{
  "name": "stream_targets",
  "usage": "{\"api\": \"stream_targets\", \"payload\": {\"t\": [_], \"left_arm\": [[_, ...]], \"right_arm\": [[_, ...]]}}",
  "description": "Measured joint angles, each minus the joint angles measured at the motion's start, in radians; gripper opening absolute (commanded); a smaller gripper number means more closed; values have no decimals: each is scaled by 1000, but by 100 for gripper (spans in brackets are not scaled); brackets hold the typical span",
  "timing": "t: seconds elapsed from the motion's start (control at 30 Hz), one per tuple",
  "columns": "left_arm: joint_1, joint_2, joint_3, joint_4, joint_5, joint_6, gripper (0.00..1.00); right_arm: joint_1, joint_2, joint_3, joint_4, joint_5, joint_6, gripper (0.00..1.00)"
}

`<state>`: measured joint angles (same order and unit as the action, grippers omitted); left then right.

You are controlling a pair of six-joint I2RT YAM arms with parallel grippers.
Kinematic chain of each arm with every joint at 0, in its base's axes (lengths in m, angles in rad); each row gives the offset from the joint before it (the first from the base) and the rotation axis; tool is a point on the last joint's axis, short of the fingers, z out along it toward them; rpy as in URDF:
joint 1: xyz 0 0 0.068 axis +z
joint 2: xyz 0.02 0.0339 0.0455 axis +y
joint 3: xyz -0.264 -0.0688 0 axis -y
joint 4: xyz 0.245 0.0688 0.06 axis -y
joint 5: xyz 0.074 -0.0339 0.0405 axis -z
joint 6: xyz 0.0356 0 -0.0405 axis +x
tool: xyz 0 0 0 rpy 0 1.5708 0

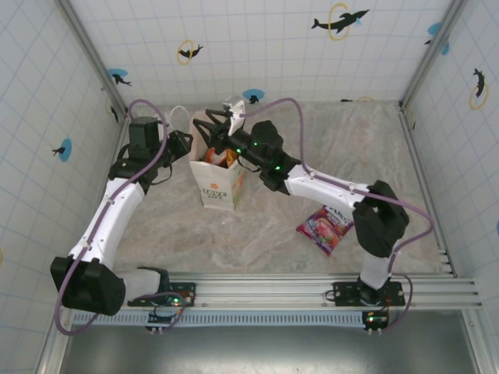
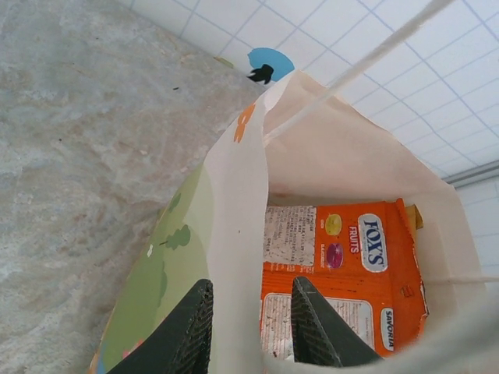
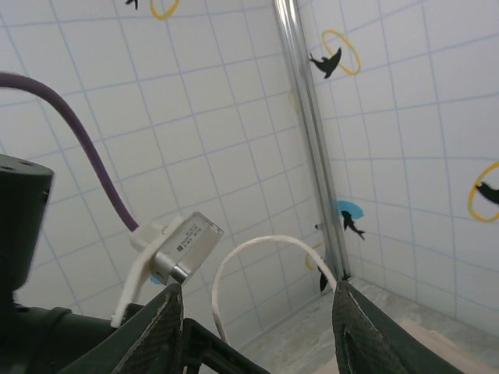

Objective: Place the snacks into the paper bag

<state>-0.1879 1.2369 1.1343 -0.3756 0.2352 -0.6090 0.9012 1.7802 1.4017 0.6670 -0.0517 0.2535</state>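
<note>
Creases mark the thin matte walls of the white paper bag [image 1: 219,187], which we see standing upright left of the middle of the grey, marble-veined table [image 1: 374,140]. Its front carries a small orange-gold logo, and we can read "LOVE" in its lettering from above.

The left wrist view adds what the overhead one lacks. The bag's outer side is printed with green trees, and inside stands a glossy orange packet [image 2: 343,257] reading "FOX'S" and "FRUITS". Lower down, on orange again, a label begins "SAVO". The left gripper [image 2: 251,284] straddles the bag's side wall, one dark finger outside and one inside. A thin white cord handle [image 2: 366,61] rises from the rim.

From above, the right gripper [image 1: 217,125] hovers over the bag's open mouth. Its own camera shows the fingers [image 3: 160,331] half open with nothing between them, against a glossy tiled wall [image 3: 234,117] with dolphin stickers.

One flat magenta packet [image 1: 324,226] lies on the table beside the right arm, well apart from the bag.
</note>
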Motion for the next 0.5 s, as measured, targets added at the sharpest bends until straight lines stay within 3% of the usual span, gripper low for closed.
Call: {"api": "stream_targets", "payload": {"t": [0.27, 0.5], "left_arm": [[0, 0, 0, 4, 4, 7, 31], [0, 0, -7, 8, 5, 8, 31]], "right_arm": [[-21, -303, -143, -224, 84, -45, 54], [-110, -527, -322, -627, 212, 80, 54]]}}
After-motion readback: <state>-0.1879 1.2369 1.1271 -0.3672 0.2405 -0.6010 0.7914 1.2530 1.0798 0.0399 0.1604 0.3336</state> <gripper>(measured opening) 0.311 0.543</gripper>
